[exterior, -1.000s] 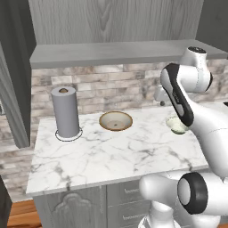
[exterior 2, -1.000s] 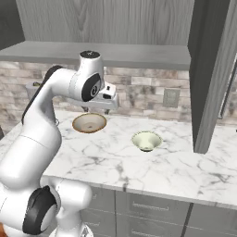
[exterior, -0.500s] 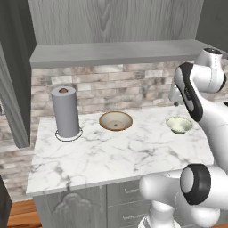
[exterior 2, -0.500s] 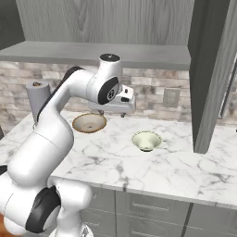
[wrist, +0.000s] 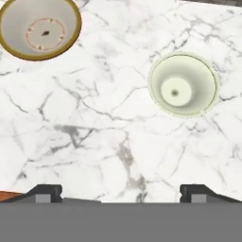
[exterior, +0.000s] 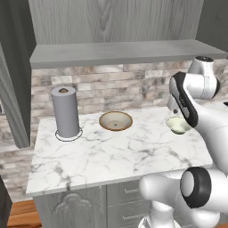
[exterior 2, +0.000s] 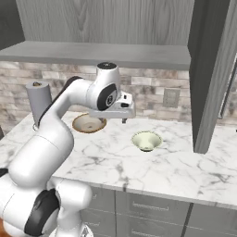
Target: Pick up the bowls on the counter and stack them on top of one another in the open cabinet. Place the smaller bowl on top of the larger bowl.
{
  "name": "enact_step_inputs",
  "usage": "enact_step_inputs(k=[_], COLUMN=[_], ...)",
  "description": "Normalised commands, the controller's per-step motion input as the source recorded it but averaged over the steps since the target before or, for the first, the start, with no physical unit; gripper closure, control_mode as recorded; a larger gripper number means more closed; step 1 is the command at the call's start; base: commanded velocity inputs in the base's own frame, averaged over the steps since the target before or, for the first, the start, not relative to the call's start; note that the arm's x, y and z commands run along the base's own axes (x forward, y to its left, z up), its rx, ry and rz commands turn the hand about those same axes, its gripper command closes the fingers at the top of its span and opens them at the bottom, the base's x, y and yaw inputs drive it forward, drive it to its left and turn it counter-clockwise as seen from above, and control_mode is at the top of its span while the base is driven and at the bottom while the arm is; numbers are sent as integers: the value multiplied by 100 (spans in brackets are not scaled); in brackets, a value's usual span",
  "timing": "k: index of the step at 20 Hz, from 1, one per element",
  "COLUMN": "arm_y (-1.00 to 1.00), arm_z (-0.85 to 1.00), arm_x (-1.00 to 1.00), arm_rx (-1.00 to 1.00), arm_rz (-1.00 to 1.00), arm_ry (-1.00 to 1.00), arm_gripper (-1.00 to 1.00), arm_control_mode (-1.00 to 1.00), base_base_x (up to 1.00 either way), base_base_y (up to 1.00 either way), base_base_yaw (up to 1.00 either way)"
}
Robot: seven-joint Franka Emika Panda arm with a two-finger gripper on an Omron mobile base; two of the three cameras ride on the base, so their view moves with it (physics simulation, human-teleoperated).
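I am hovering the gripper point(exterior 2: 124, 119) above the counter point(exterior: 111, 153), jaws spread wide and holding nothing. The smaller bowl point(wrist: 183, 85) is sitting well right of the larger bowl point(wrist: 38, 27). Next I am judging a descent over one bowl's rim.

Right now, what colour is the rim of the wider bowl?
Tan-brown, around a beige mottled inside; the larger bowl shows it best in the hand view.
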Motion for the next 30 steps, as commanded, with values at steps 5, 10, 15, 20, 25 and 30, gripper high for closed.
enact_step_inputs(k=[5, 10, 15, 20, 25, 30], arm_y=[-1, -12, -17, -18, -16, -18], arm_z=[-57, -35, -30, -27, -30, -25], arm_x=[-1, 14, 37, 54, 50, 39], arm_rx=[-14, -6, -1, 0, 0, 0], arm_rz=[6, 5, 5, 5, 5, 3], arm_ry=[0, 0, 0, 3, 2, 1], arm_gripper=[-100, -100, -100, -100, -100, -100], arm_control_mode=[-100, -100, -100, -100, -100, -100], base_base_x=[0, 0, 0, 0, 0, 0], base_base_y=[0, 0, 0, 0, 0, 0], base_base_yaw=[0, 0, 0, 0, 0, 0])
